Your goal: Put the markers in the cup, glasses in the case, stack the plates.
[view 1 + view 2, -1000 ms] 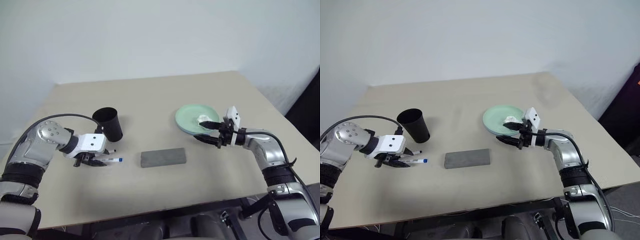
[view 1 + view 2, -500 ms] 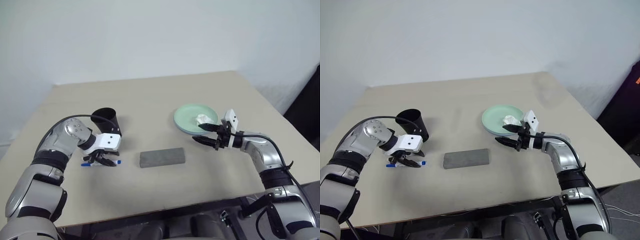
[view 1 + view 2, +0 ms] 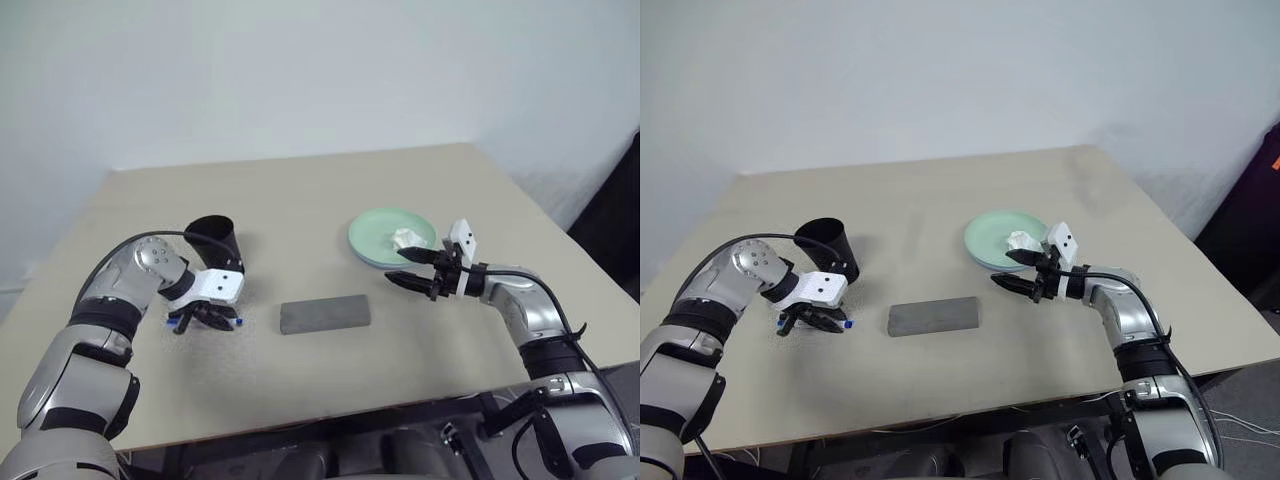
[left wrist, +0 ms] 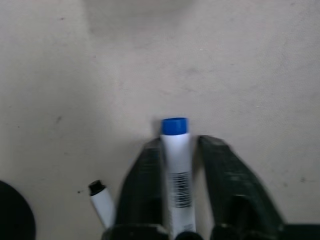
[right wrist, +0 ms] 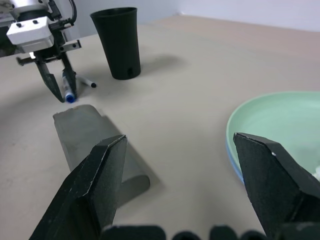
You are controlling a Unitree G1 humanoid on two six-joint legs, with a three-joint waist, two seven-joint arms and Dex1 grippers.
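A smooth matte beige table [image 3: 300, 190] carries everything. The left claw [image 4: 175, 150] points steeply down at the tabletop, its two black wedge-shaped fingers [image 4: 145, 175] drawn in against the blue-capped marker [image 4: 175, 165], a slim white cylinder with a printed barcode on its barrel and a round blue cap poking out past the fingertips; the marker lies flat on the table between the fingers. Just beside it lies the black-capped marker [image 4: 101, 200], also a thin white tube, outside the grip. The cup [image 3: 218, 246], black tapered plastic that widens toward its rim, stands upright close behind the left claw. Near the table's middle rests the case [image 3: 325, 315], a flat grey rectangular box with a dull surface. The right claw [image 3: 415, 268] hovers roughly level with its broad black fingers spread wide and holding nothing, just in front of the plates. The mint green plate [image 3: 385, 232], round, shallow and smooth, sits on top of the light blue plate [image 5: 233, 161], whose rim peeks out underneath. A small white crumpled paper wad [image 3: 405, 237] lies in the green plate.
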